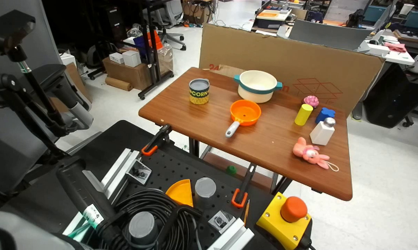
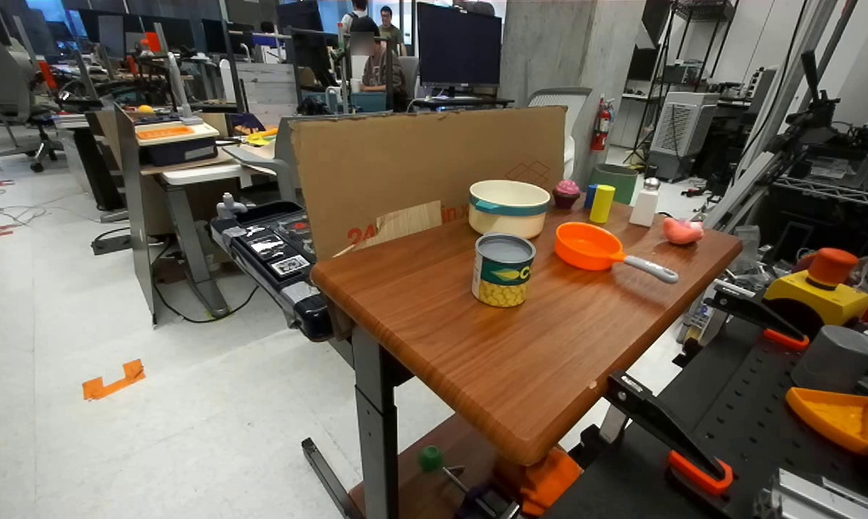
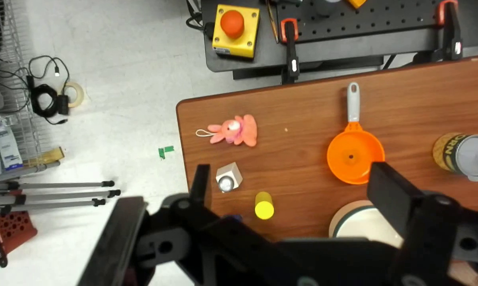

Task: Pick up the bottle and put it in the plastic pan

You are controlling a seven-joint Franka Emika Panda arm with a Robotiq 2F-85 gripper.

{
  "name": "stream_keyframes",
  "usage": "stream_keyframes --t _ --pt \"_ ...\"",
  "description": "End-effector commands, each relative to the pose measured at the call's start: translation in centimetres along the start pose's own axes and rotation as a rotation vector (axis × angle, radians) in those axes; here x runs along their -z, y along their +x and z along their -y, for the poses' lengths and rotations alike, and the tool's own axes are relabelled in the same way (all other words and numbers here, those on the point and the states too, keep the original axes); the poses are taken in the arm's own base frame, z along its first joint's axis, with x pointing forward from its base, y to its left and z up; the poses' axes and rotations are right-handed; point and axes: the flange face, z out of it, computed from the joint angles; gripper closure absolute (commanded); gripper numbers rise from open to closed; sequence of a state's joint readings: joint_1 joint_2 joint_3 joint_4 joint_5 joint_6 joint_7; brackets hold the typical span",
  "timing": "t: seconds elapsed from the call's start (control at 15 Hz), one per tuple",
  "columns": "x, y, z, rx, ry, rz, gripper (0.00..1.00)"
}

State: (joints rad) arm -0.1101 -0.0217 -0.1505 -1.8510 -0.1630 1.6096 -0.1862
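Bottle [image 3: 229, 176], white, square-sided and silver-capped, stands upright below the gripper [image 3: 290, 174], inside the gap in the wrist view but close by the finger [image 3: 199, 184] on that view's left. The fingers are spread wide with nothing held, and look well above the table [image 3: 294, 113]; reaching for the bottle seems the step in hand. To do it well, shift toward that nearer finger until the bottle sits midway, turn the wrist so the pads meet flat faces rather than corners, then come straight down and grip the body below the cap, whose rounded top would likely give a poor hold. Mind the neighbours: the yellow cylinder [image 3: 264, 206] stands on the palm side, nearer the middle of the gap; the blue piece [image 1: 325, 114], mostly hidden by the gripper's own body in the wrist view, is near both; the pink toy [image 3: 245, 131] lies on the side away from the palm. Below the gap, toward the opposite finger, sits the orange pan [image 3: 356, 163], its grey handle [image 3: 353, 103] pointing away from the palm. Lift clear of its rim before lowering the bottle in, keeping off the cream pot [image 3: 368, 226] on its palm side.
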Motion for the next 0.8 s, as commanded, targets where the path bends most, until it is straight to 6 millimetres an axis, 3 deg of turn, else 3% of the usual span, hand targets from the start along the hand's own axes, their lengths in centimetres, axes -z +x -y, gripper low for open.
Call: stream_keyframes --t 0.0,0.73 --pt "-1.4 0.9 -0.6 -0.020 0.021 -0.039 0.00" --pt "-6.3 4.1 -1.9 -0.018 -0.025 -0.045 0.00"
